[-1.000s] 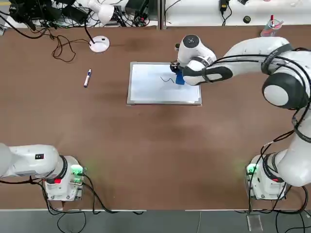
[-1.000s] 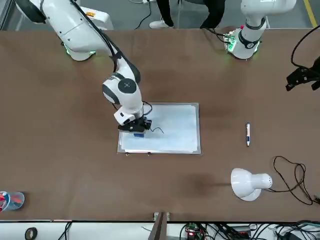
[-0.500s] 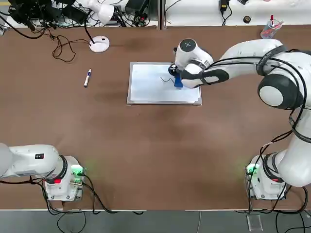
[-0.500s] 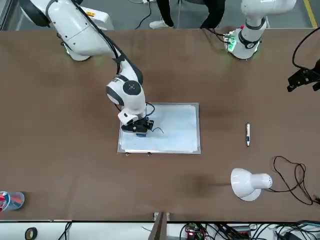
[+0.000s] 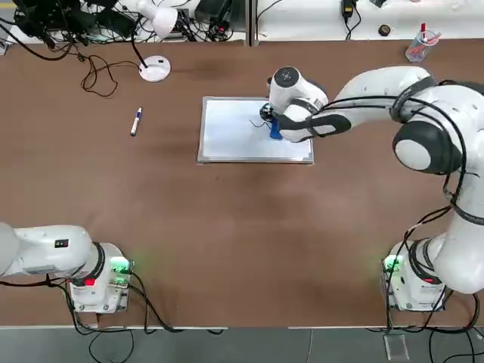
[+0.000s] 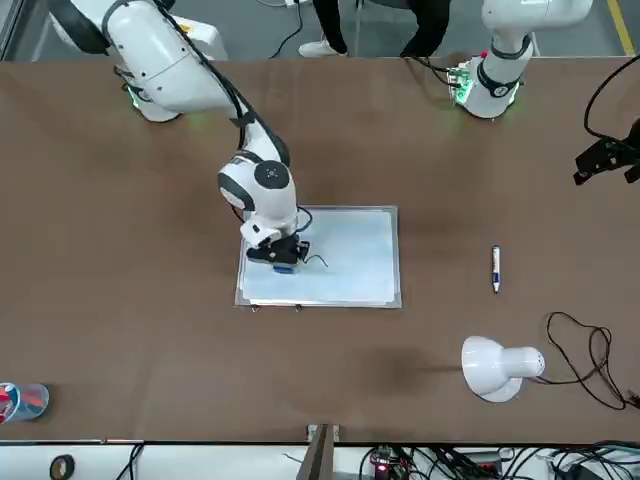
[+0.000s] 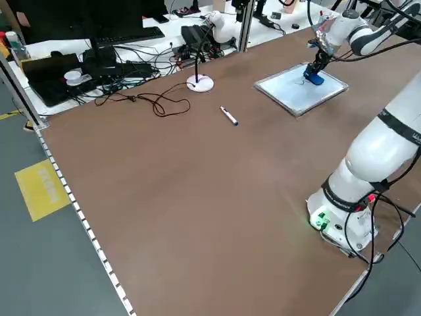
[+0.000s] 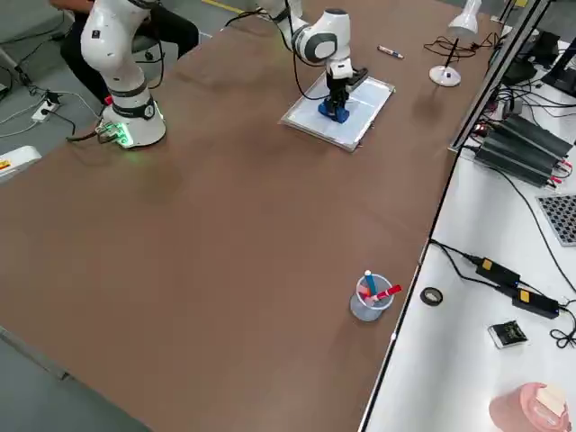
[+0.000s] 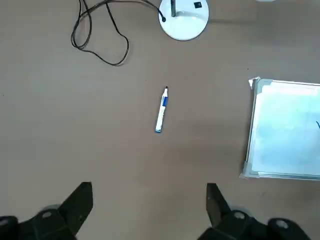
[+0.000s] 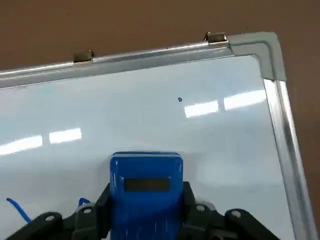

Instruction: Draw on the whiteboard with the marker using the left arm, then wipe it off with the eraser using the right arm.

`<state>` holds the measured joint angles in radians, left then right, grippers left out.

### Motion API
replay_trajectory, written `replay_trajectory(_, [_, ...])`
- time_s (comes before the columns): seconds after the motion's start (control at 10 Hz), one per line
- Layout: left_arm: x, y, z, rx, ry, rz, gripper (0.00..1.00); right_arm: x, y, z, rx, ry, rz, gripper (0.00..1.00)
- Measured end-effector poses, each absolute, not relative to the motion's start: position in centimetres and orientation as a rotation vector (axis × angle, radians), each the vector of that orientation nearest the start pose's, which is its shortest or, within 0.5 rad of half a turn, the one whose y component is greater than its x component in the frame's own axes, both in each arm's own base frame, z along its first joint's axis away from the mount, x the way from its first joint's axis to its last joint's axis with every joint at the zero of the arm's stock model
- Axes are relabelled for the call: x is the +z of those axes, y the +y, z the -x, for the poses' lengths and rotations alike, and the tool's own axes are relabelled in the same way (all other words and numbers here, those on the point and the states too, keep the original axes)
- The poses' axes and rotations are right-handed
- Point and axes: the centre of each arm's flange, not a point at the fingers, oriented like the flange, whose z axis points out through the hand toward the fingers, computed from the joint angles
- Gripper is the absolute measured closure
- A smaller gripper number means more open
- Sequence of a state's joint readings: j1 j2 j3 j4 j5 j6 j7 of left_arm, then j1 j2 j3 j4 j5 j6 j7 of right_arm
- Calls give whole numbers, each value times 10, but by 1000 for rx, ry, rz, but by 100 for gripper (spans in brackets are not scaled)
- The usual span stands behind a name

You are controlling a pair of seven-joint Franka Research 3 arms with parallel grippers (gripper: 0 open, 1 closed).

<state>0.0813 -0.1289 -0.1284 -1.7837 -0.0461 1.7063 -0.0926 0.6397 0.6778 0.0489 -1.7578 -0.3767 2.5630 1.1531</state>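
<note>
Leftward across the whiteboard (image 5: pixel 240 130) slid the right pincer (image 5: pixel 274 125), clamped on the eraser (image 5: pixel 276 129) beside the scribble, while the left pincer (image 9: pixel 150 207) gaped wide above the worktop (image 5: pixel 227 219).

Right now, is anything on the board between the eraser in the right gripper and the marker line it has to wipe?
Nothing visible. The right gripper holds the eraser down on the whiteboard, and the blue line lies right beside it on bare board. The marker lies off the board, on the table.
</note>
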Motion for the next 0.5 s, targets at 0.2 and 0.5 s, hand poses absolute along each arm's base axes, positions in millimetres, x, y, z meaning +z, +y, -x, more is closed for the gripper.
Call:
replay_trajectory(0.2, [604,-32,-524,-76,-83,3172,0,193,443,-519,-388,287,3112,44])
replay_trajectory(0.5, [604,-32,-524,-75,-84,3172,0,193,466,-518,-413,301,3086,44])
